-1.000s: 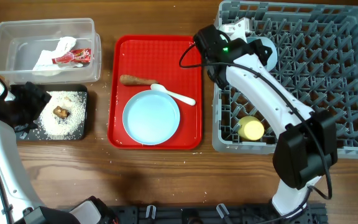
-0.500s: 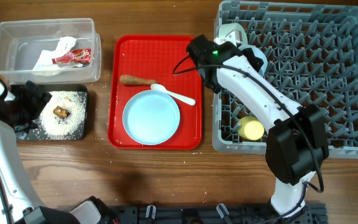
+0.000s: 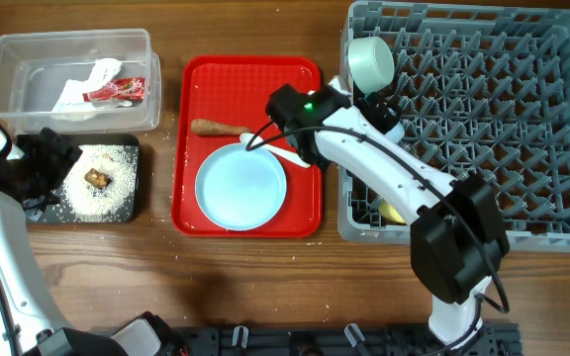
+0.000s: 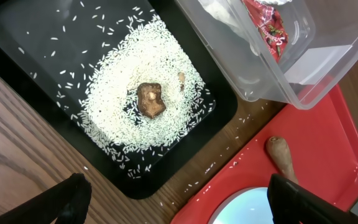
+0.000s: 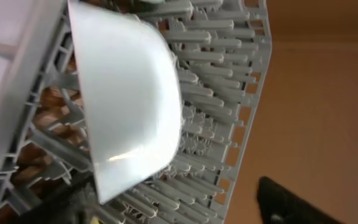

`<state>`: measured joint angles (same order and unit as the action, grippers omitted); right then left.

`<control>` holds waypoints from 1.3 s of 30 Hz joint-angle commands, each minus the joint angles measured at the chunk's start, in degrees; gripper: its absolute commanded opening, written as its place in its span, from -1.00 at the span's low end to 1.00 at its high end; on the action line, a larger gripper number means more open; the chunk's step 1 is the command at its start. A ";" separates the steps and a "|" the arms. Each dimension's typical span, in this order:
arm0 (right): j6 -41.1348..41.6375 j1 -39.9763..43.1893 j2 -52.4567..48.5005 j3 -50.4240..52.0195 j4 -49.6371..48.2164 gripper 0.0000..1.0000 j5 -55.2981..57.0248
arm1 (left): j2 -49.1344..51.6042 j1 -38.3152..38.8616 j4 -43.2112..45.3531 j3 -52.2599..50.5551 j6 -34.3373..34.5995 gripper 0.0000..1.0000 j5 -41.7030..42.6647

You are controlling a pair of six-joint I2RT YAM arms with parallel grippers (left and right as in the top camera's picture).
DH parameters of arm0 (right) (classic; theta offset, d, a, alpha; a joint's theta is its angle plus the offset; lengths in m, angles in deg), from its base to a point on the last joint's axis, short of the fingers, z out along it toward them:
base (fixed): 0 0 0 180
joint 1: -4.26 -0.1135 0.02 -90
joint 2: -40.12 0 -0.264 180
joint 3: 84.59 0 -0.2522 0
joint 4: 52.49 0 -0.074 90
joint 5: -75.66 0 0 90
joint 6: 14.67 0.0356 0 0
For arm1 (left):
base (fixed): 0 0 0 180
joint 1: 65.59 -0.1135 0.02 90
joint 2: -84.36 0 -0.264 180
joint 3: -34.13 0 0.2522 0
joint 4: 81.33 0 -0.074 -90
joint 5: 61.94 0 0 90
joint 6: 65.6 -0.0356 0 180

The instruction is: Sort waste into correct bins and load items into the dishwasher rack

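A pale bowl [image 3: 371, 61] [image 5: 129, 106] stands on edge among the pegs at the back left corner of the grey dishwasher rack [image 3: 522, 119] [image 5: 229, 74]. My right gripper [image 3: 384, 111] [image 5: 179, 208] is open just beside it, holding nothing. The yellow cup [image 3: 396, 210] in the rack is mostly hidden by the arm. On the red tray [image 3: 191, 119] lie the pale blue plate [image 3: 240, 186], white spoon [image 3: 277, 150] and brown stick [image 3: 219, 127] [image 4: 281, 155]. My left gripper [image 3: 52, 158] [image 4: 185, 211] hangs open beside the black tray [image 3: 132, 203] [image 4: 30, 31] of rice [image 4: 129, 118] and the brown lump [image 4: 150, 99].
The clear tub [image 3: 8, 59] [image 4: 303, 81] at the back left holds the crumpled napkin [image 3: 87, 84] and red wrapper [image 3: 117, 91] [image 4: 267, 28]. Loose rice grains lie on the wood between the black tray and the red tray. My right arm crosses the rack's left edge.
My right gripper has opened and let go of the bowl, which now stands in the rack's corner. The right arm's wrist has swung left over the red tray. The left arm is still.
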<state>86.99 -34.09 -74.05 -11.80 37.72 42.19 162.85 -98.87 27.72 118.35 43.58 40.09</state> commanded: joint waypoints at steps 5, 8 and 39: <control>0.26 -0.66 -0.35 -2.49 -2.99 0.99 -5.38 | 0.26 -0.28 0.13 -0.44 -0.74 0.84 0.72; -3.04 -0.66 1.27 -6.54 -5.25 0.99 -11.45 | 0.26 -0.28 0.15 -0.44 -0.74 0.84 0.72; -2.91 8.28 6.25 -14.19 -29.22 0.93 -71.10 | 2.47 21.14 12.98 -0.44 -10.86 0.69 0.83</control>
<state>80.28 -30.83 -69.48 -26.07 6.66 -22.88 163.12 -86.10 37.09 118.26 33.78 42.36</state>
